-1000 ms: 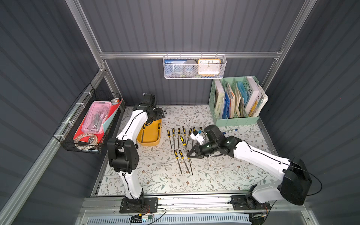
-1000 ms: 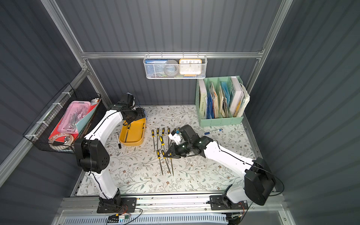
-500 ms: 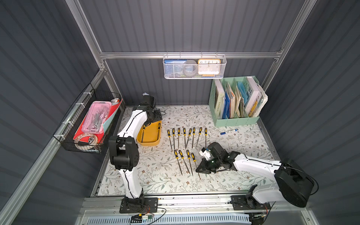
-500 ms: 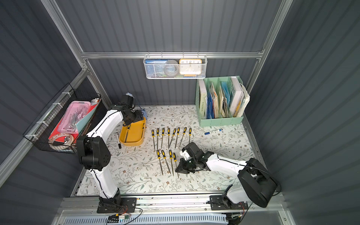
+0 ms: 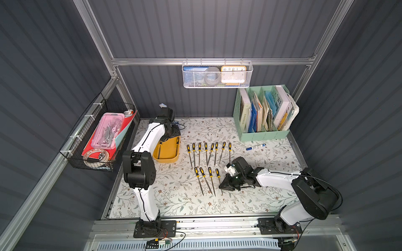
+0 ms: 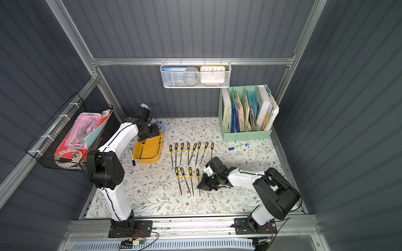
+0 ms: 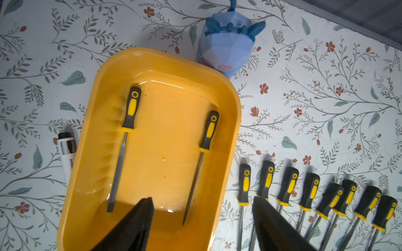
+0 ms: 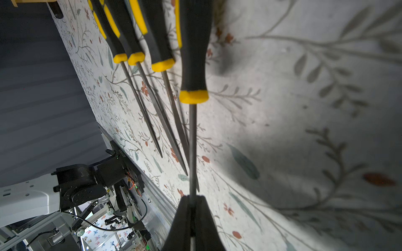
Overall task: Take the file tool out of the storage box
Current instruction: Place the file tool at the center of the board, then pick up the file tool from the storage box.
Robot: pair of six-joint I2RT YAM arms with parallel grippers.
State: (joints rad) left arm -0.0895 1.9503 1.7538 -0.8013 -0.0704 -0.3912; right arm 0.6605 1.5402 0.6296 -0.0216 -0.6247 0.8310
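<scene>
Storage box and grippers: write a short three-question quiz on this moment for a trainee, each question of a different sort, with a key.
1. How many files lie inside the storage box?
2. True or false: the left gripper is shut on a tool.
3. The right gripper grips its file by: A the handle; B the metal shaft; C nothing, it is open.

Key: 1 two; 2 false, its jaws stand open; 3 B.
</scene>
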